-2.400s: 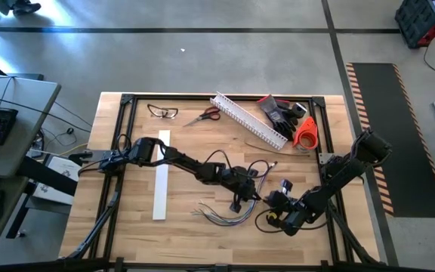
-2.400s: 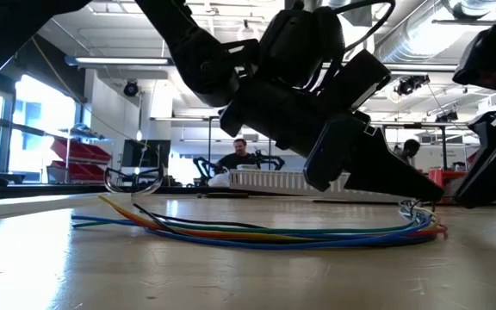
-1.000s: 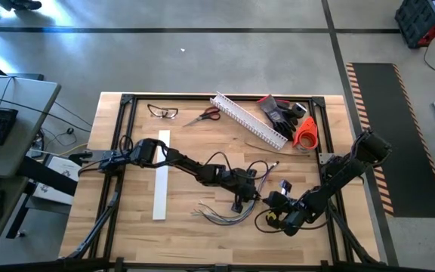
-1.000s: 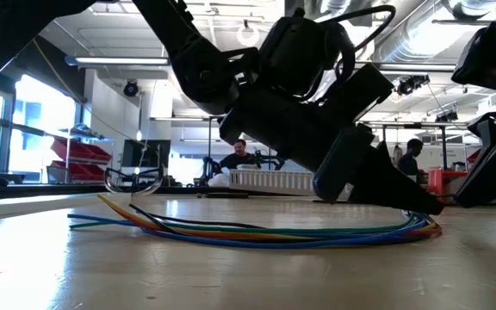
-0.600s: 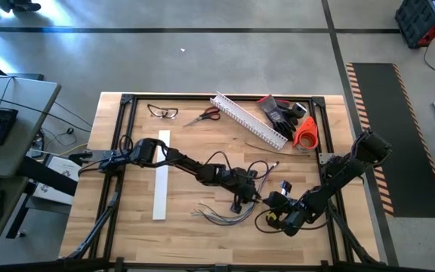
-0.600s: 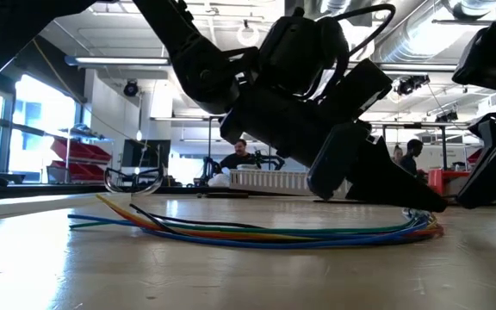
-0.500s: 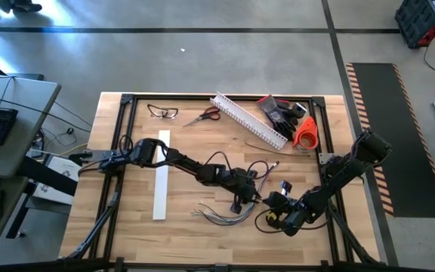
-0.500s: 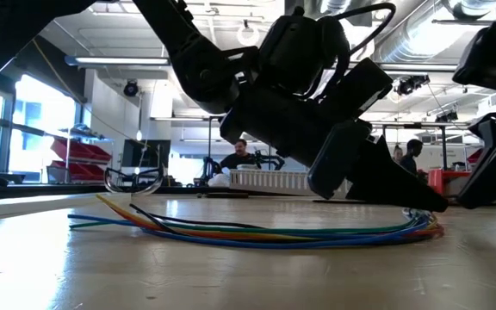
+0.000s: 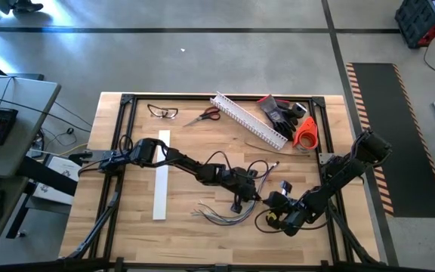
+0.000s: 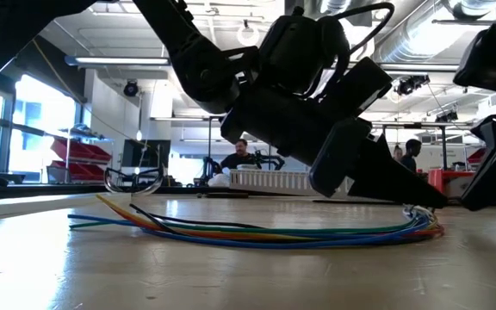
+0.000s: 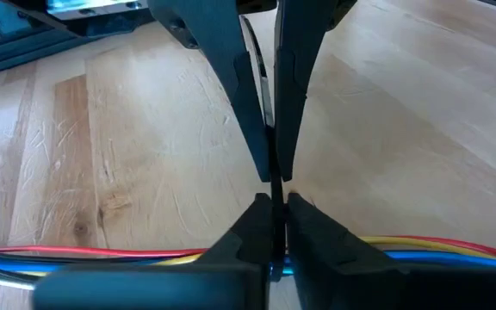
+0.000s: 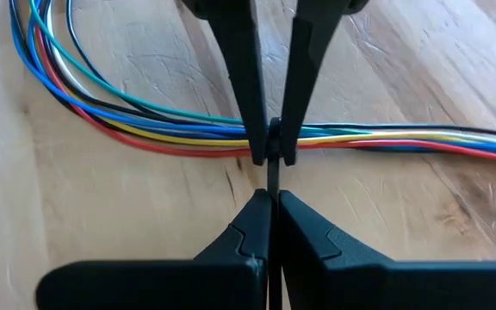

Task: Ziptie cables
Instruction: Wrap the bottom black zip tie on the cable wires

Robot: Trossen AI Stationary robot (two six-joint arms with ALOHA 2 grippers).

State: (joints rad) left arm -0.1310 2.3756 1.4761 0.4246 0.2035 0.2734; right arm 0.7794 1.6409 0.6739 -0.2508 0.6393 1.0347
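We have the cables (image 9: 223,217) lying loose on the worktop (image 9: 180,227), not yet bound. Partway along their length, our left tool (image 11: 271,188) and right tool (image 12: 268,176) are both pinched shut on a ziptie (image 12: 272,146) crossing them. Tightening remains.

- No text, label, brand, number or sign can be read anywhere in these views.
- Any markings in the room behind are too small to tell.
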